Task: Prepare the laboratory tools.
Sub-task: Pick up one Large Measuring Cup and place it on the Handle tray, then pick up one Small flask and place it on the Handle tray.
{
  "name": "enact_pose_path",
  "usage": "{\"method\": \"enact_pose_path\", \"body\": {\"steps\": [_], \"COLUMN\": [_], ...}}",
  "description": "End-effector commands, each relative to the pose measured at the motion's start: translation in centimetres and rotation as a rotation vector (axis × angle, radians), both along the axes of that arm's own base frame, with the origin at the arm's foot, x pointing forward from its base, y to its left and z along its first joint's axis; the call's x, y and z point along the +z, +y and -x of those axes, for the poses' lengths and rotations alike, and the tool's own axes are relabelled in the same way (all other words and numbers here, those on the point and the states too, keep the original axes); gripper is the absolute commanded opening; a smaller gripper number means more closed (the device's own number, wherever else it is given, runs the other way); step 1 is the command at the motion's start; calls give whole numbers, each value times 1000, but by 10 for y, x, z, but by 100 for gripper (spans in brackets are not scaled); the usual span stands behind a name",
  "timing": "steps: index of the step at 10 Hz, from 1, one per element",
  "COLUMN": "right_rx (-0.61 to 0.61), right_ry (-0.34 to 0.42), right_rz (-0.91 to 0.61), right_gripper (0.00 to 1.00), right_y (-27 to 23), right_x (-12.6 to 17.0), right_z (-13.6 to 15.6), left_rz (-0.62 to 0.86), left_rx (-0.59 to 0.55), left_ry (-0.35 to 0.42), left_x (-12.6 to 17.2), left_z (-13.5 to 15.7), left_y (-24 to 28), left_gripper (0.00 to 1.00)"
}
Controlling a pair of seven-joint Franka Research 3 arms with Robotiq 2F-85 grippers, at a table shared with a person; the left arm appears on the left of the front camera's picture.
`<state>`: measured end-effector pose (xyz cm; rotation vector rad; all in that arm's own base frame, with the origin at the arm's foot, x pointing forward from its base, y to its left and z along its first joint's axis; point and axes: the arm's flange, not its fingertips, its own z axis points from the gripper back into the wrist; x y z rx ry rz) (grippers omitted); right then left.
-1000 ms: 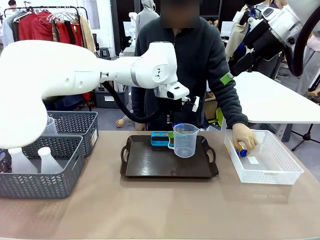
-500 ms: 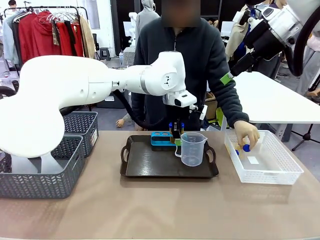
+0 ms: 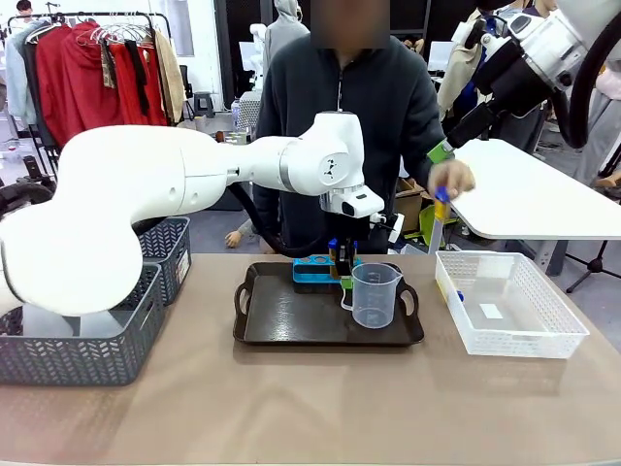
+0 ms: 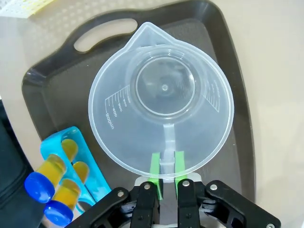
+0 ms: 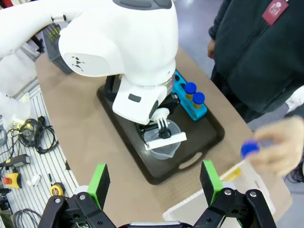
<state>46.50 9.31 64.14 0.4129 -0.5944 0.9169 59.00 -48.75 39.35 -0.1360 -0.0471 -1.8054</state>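
Currently: clear plastic measuring beaker (image 4: 161, 104), empty, judged light, thin-walled, slick and slightly flexible, best taken by its stiffer handle, where the left end effector (image 4: 164, 167) is clamped, cup body directly ahead of it, over the dark tray (image 4: 47, 95).

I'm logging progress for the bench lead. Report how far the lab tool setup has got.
Done: two blue-capped tubes stand in the blue rack on the tray. In hand: the left arm's jaws are shut on the beaker handle at the tray, and the person's hand holds another tube above the white basket. Left: a white flask sits in the grey basket.
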Motion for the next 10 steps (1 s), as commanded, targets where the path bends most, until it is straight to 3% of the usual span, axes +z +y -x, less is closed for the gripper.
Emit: {"method": "enact_pose_path", "body": {"steps": [1,6,7,10], "right_rx": [6,6,6,6], "right_ry": [0,0,0,0], "right_rz": [-6,-6,-6,-6], "right_gripper": [100,100,100,100], "right_y": [-1,-1,-1,-1], "right_x": [1,1,1,1], "right_z": [1,1,1,1], "left_rz": [-36,-33,-36,-22], "left_rx": [-23,-25,-23,-4], "left_ry": [-18,-31,-38,-58], "left_x": [-1,9,12,25], "left_z": [-8,1,3,13], "left_y": [-8,-6,-4,6], "left_gripper": [0,95,100,100]}}
